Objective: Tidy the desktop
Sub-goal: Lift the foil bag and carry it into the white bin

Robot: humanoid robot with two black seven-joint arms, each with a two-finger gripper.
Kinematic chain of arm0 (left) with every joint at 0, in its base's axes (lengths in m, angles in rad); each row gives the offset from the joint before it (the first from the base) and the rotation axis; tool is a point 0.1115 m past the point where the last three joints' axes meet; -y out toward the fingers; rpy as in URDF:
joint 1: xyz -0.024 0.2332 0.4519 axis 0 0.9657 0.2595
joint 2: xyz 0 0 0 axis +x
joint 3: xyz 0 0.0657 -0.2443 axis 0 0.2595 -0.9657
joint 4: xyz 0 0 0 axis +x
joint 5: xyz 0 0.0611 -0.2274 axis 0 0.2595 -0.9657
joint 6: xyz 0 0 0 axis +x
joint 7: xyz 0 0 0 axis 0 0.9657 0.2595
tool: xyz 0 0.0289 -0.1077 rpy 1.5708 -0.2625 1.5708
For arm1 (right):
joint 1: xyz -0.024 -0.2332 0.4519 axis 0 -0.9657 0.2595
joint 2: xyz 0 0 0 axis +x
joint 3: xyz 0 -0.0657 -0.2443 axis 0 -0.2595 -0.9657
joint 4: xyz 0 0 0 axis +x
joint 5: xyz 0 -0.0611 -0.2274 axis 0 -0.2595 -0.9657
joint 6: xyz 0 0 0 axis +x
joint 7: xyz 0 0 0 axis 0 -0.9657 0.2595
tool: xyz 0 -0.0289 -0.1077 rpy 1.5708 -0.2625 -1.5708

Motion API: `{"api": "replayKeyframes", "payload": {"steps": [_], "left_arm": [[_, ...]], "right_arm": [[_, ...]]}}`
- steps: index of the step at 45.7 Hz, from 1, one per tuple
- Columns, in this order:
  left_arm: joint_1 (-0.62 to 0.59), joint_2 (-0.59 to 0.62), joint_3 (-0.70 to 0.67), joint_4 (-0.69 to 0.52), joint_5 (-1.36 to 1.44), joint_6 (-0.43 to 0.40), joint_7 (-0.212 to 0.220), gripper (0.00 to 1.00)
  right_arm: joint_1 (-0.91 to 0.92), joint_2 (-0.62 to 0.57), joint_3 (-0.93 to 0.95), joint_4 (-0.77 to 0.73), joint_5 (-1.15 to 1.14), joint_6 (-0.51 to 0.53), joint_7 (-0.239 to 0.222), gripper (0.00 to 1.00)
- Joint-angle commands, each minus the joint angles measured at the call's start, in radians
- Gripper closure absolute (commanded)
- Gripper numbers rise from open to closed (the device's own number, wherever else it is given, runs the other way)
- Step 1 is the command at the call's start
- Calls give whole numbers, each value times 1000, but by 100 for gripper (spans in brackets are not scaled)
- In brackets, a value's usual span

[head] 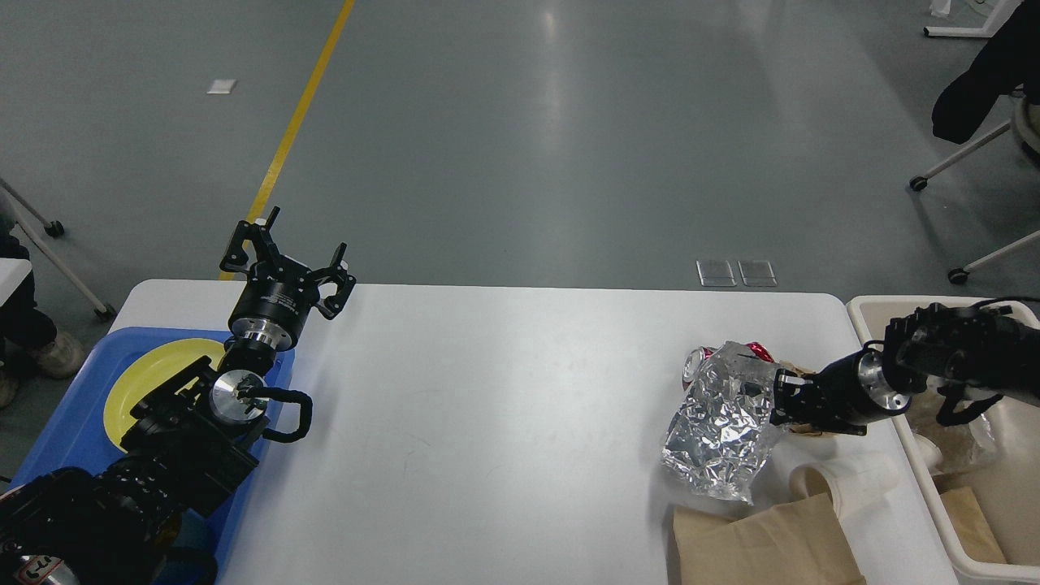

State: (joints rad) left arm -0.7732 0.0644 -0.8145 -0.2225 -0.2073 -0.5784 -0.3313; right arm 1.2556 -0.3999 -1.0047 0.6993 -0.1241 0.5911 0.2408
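- We look down from our head onto the desktop (504, 406), a wide white tabletop with rounded corners that fills the lower middle of the view; grey floor with a yellow line lies beyond its far edge.
- Our left gripper (299, 258) is raised above the desktop's far left corner, its fingers spread apart and holding nothing; the tabletop stretches away to its right and below it.
- Under our left arm sits a blue tray (65, 422) at the desktop's left end, with a yellow plate (150, 382) lying in it.
- Our right gripper (782, 398) reaches in from the right, low over the desktop's right part; its fingers are closed on the edge of a crumpled silver foil bag (719, 426).
- A red and silver can (700, 361) lies just behind the foil bag; a white paper cup (837, 483) lies on its side near our right gripper; a brown paper bag (764, 540) rests at the near edge.
- A cream bin (934, 479) stands just beside the desktop's right end.
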Motion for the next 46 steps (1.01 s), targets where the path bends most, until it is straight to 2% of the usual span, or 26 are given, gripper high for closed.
{"api": "replayKeyframes", "payload": {"steps": [1,10,19,24,28,37,41,46], "left_arm": [[0,0,0,0,0,0,0,3],[0,0,0,0,0,0,0,3],[0,0,0,0,0,0,0,3],[0,0,0,0,0,0,0,3],[0,0,0,0,0,0,0,3],[0,0,0,0,0,0,0,3],[0,0,0,0,0,0,0,3],[0,0,0,2,0,0,0,3]], "right_arm": [[90,-20,-32,0,0,107,0,100],[247,-53,-109,68,0,210,0,100],[622,-88,-328,163,0,366,0,100],[790,-100,-417,155,-5,369,0,100],[860,-135,-456,112,-14,369,0,100],[863,-247,-469,-130,-14,369,-3,100],[857,-306,-466,-164,-9,273,-3,100],[809,-384,-460,-164,4,72,-3,100]]}}
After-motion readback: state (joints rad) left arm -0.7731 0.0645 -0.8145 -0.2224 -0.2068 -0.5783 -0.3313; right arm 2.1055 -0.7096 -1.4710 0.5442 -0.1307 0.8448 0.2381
